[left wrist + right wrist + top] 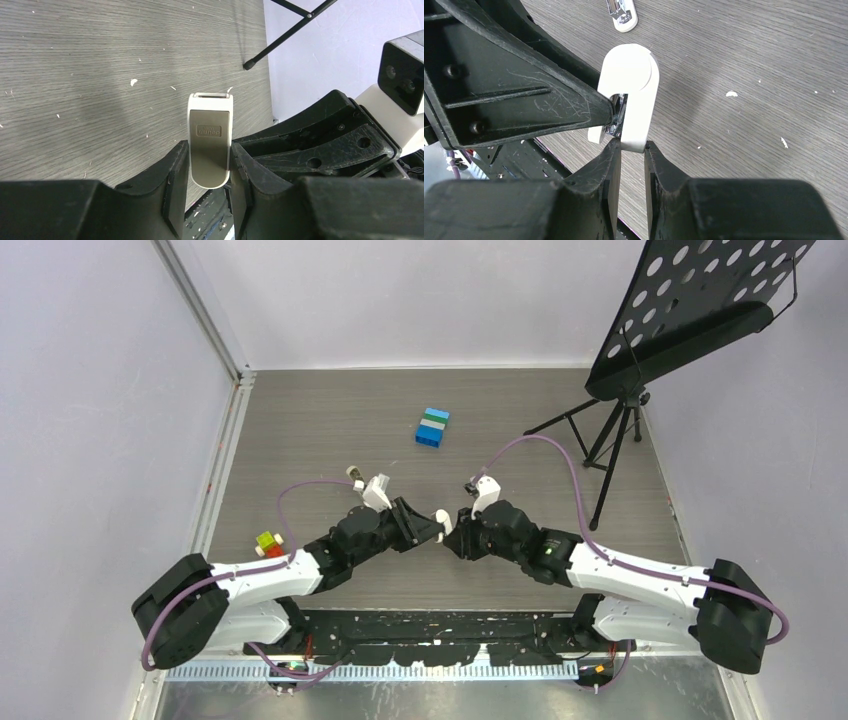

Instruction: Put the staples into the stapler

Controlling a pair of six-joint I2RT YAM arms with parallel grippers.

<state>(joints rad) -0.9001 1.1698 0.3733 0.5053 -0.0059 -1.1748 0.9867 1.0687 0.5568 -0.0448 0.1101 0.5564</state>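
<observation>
I hold the stapler with both tools, mid-frame.
My left tool pinches its olive top; my right tool pinches its white base above the counter.

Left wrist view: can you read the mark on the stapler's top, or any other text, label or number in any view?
Stapler, embossed label on its olive-beige top: one short word in a raised rectangle, too blurred to read.
Stapler's white base, right wrist view: no text shows.
Blue toy bricks: too small to show any marking.
Nothing else legible.
</observation>
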